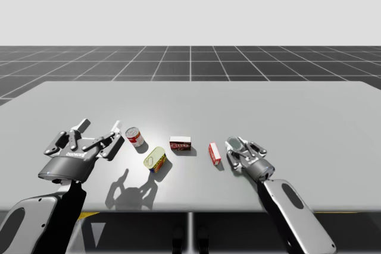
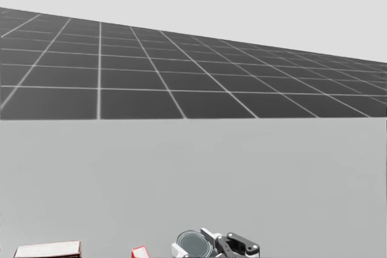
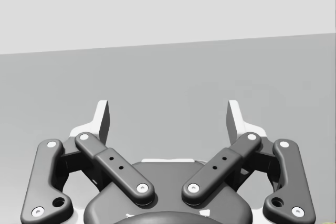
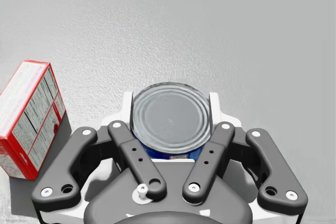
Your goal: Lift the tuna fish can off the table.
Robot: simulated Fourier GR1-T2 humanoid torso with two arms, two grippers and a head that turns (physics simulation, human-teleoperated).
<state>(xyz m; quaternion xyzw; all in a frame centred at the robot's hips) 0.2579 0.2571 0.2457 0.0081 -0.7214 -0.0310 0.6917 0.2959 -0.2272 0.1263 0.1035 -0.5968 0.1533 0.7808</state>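
Can (image 4: 171,117): near right of bench (image 1: 286,105), clamped in right gripper (image 4: 171,99), fingers (image 4: 126,109) pinching opposite side walls. Lifted or resting: cannot tell.
Handling, judged: rigid metal, squat, fairly heavy, smooth wall may slip. Grip across full width, keep level.
Box (image 4: 31,119) just left.
Left gripper (image 3: 168,116): fingers spread, holding nothing.

Red box (image 4: 31,119) print (tiny lines) is illegible.
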